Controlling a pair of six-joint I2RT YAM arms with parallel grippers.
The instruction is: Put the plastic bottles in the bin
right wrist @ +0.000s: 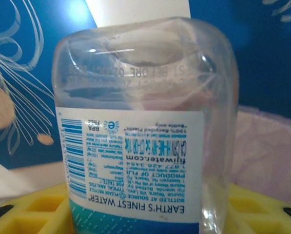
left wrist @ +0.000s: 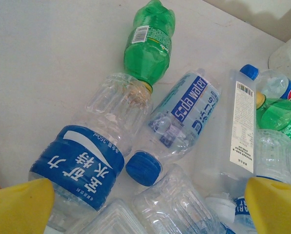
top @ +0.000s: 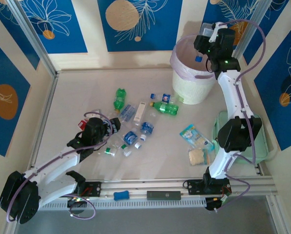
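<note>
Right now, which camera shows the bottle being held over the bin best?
The right wrist view: the held bottle sits close up between the yellow fingers, its label readable. The top external view gives a small blue speck of it in the right gripper above the bin. The left wrist view faces other bottles.

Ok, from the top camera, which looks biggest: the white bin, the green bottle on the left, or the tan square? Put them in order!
1. white bin, far the largest.
2. green bottle and tan square: they look about alike, the bottle longer, the square wider, so I won't rank them.
</note>
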